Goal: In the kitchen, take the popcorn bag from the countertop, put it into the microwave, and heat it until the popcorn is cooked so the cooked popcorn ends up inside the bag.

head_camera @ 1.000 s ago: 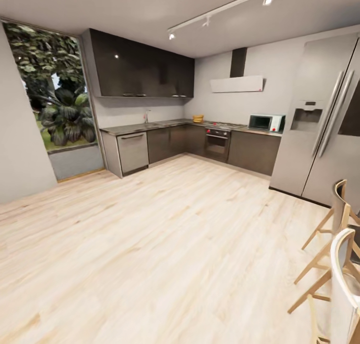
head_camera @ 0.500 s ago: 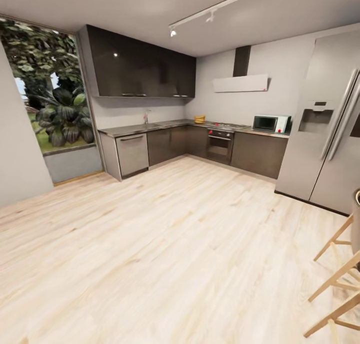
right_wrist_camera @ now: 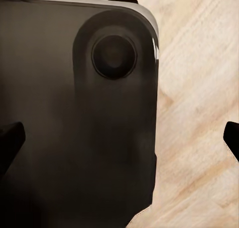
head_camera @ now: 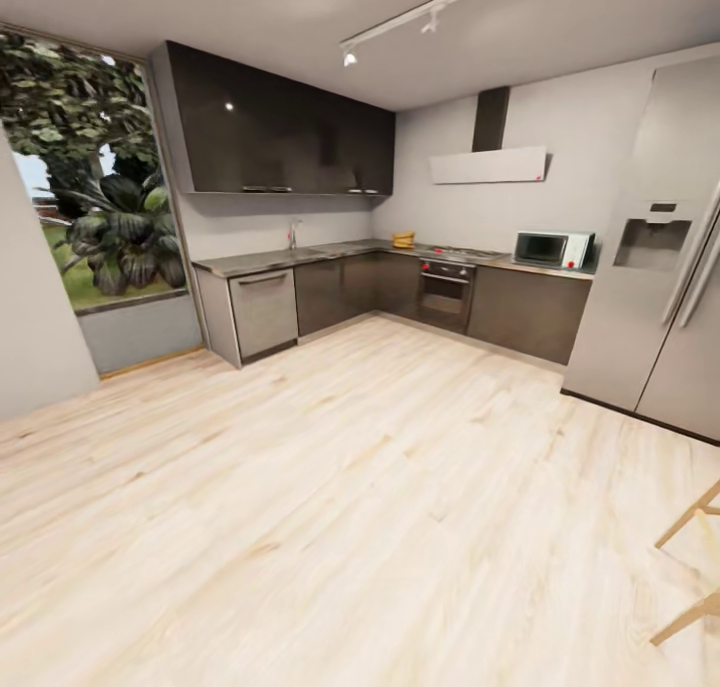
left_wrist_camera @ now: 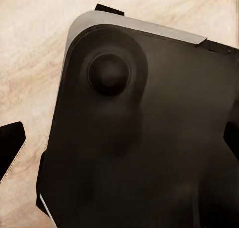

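Note:
Far across the room, the popcorn bag (head_camera: 403, 238) is a small tan-yellow sack on the grey countertop (head_camera: 270, 258), near the corner by the hob. The pale microwave (head_camera: 552, 249) stands further right on the same countertop with its dark door closed. In the left wrist view, my left gripper (left_wrist_camera: 119, 143) is open, its dark fingertips (left_wrist_camera: 11, 147) spread wide over the robot's black base. My right gripper (right_wrist_camera: 119, 138) is open too, with fingertips (right_wrist_camera: 10, 138) at both edges of its view and nothing between them.
A wide stretch of light wood floor (head_camera: 330, 487) lies between me and the cabinets. A steel fridge (head_camera: 660, 267) stands at the right and a built-in oven (head_camera: 447, 292) sits under the hob. Wooden stool legs (head_camera: 690, 567) show at the lower right, and a tall window (head_camera: 90, 197) at the left.
The whole head view has shifted, so the camera has moved: the kitchen now sits slightly further right and the stools have slid almost out at the right edge.

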You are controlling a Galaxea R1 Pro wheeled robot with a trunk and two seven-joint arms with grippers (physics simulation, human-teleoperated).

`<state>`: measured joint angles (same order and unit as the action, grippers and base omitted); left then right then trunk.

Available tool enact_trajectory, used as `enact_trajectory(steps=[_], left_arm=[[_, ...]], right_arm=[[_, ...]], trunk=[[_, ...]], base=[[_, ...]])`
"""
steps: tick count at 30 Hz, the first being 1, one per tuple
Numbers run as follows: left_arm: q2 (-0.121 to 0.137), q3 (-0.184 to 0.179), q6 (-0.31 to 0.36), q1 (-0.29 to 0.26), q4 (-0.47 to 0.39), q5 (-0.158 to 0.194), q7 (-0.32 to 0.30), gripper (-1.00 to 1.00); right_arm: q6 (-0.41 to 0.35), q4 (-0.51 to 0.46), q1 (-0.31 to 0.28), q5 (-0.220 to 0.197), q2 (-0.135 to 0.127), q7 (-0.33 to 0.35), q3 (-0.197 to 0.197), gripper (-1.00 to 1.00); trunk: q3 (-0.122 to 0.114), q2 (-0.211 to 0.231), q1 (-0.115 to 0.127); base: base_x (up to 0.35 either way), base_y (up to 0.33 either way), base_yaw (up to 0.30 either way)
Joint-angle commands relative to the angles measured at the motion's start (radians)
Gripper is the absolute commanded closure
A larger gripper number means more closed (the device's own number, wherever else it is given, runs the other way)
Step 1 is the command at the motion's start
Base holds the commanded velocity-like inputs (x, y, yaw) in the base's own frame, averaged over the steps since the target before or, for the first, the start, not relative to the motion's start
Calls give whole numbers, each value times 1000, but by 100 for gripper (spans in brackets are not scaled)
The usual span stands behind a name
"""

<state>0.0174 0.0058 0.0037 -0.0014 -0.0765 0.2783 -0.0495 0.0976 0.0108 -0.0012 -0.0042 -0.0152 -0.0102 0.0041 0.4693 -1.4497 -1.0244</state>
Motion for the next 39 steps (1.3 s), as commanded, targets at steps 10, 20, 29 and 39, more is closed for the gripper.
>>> enact_trajectory(steps=[10, 20, 29, 39], left_arm=[[-1, -1, -12, 0, 1, 3, -4, -100], [-1, -4, -11, 0, 3, 0, -4, -100], [-1, -6, -11, 0, 3, -2, -3, -100], [-1, -1, -13, 0, 4, 1, -3, -100]], right_arm=[[2, 1, 0, 1, 3, -2, 0, -100], [7, 1, 0, 1, 1, -2, 0, -100], [5, 1, 0, 2, 4, -1, 1, -100], [7, 1, 0, 3, 3, -2, 2, -100]], trunk=[[1, 0, -1], [1, 0, -1], [1, 0, -1], [1, 0, -1]], base=[[325, 72, 0], [325, 72, 0], [325, 69, 0], [325, 5, 0]])
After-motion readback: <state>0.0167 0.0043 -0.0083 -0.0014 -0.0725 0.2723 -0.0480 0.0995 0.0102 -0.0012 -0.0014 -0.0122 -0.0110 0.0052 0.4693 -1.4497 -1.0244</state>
